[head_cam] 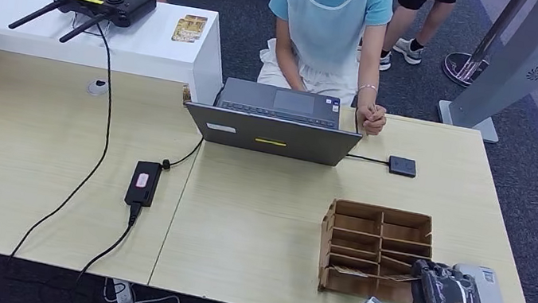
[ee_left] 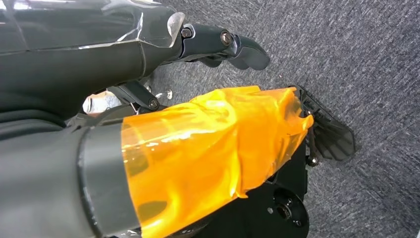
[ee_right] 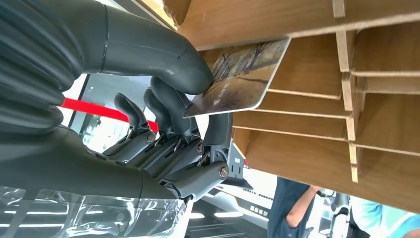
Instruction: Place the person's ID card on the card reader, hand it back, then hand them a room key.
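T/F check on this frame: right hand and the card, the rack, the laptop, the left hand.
1. The right hand pinches a card at the cardboard rack. True.
2. The laptop sits on the white counter. False: it stands on the wooden table.
3. The person holds a card out to the robot. False: their hand rests closed on the table edge.
4. The left hand hangs over carpet, holding nothing. True.

A grey laptop [head_cam: 278, 123] sits mid-desk, a black power brick [head_cam: 143, 182] to its left, and a black controller [head_cam: 99, 1] on the white counter [head_cam: 44, 21].
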Tool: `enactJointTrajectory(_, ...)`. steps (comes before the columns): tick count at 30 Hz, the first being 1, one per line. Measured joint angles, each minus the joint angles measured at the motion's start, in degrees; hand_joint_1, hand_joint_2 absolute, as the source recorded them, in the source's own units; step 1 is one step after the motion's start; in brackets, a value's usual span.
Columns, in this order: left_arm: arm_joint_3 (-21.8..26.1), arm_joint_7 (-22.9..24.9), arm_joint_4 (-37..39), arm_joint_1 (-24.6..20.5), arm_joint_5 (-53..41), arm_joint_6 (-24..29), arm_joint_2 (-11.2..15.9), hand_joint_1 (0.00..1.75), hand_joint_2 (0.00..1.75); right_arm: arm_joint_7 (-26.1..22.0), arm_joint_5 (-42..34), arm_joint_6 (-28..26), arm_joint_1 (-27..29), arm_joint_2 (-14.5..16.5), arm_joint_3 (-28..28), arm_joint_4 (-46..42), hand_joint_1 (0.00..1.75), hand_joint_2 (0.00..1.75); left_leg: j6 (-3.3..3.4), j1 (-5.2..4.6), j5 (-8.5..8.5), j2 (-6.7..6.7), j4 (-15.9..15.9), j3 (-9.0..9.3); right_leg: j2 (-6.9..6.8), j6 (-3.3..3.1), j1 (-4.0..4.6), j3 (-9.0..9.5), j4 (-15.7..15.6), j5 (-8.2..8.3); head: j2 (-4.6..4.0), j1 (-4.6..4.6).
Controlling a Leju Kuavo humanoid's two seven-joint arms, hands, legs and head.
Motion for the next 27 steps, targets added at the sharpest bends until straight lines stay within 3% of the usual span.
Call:
enactJointTrajectory(18, -0.67, -0.35, 0.0, 0.22, -0.62, -0.57, 0.09, 0.0, 0.0, -6.18, -14.45, -2.36, 3.02, -0.6, -5.96, -5.53, 1.68, 1.75, 0.0, 0.0, 0.0, 0.0, 0.0, 0.0, 0.0, 0.0, 0.0, -0.01, 0.0, 0.0, 0.0, 0.0)
enactJointTrajectory(27, -1.17, -1.01, 0.0, 0.54, -1.14, -1.12, 0.35, 0.0, 0.0, -14.26, -32.69, 3.3, 8.58, -3.45, -15.33, -13.82, 1.72, 1.75, 0.0, -0.02, -0.01, 0.01, 0.0, 0.0, 0.02, 0.0, -0.01, -0.02, -0.01, 0.0, 0.0, 0.01)
